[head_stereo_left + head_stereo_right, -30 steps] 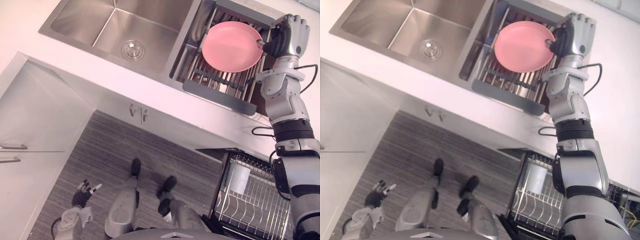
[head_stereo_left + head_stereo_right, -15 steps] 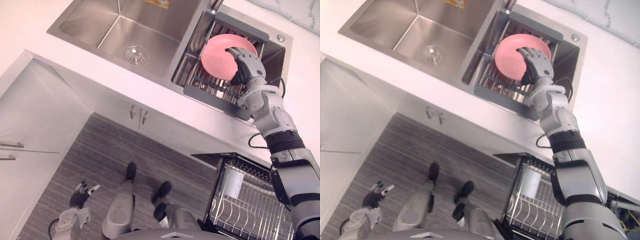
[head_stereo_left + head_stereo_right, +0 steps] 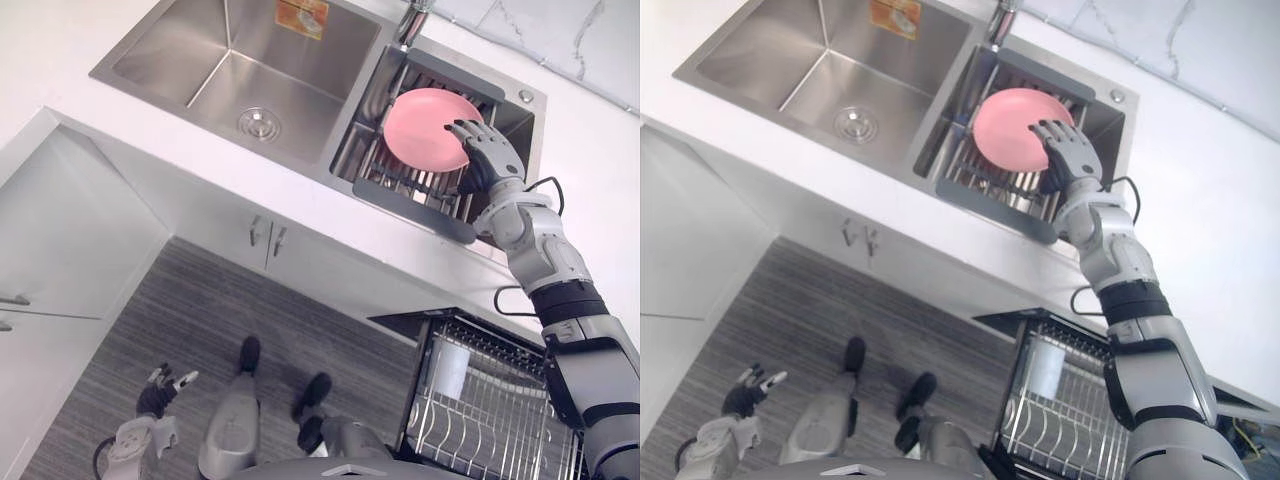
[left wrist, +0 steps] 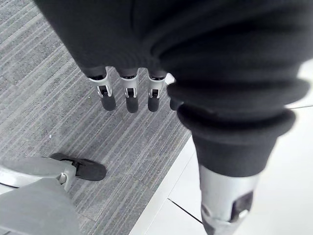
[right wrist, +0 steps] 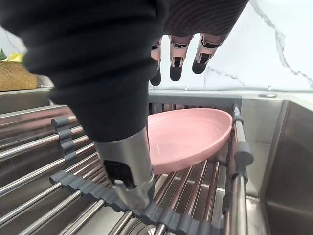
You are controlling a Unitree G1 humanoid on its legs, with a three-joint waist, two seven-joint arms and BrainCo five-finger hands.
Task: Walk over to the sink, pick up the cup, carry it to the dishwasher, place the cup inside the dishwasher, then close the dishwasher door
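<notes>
A pink dish [image 3: 425,128] lies tilted on the steel roll-up rack [image 3: 415,195] over the sink's right basin. My right hand [image 3: 482,155] is open beside the dish's right edge, its straight fingers [image 5: 176,63] reaching out above the dish [image 5: 188,137] and holding nothing. A white cup [image 3: 452,368] stands in the pulled-out dishwasher rack [image 3: 490,420] at the lower right. My left hand [image 3: 155,395] hangs low over the floor, its fingers [image 4: 128,93] straight and empty.
The steel sink's left basin [image 3: 250,70] has a drain and a sticker on its back wall. A faucet [image 3: 412,15] rises behind the rack. White cabinet doors with two small handles [image 3: 265,235] sit under the counter. Grey striped floor lies below.
My right hand, earlier curled on the pink dish's rim, has let go and opened; it now sits by the dish's right edge. The camera's view has shifted as well.
</notes>
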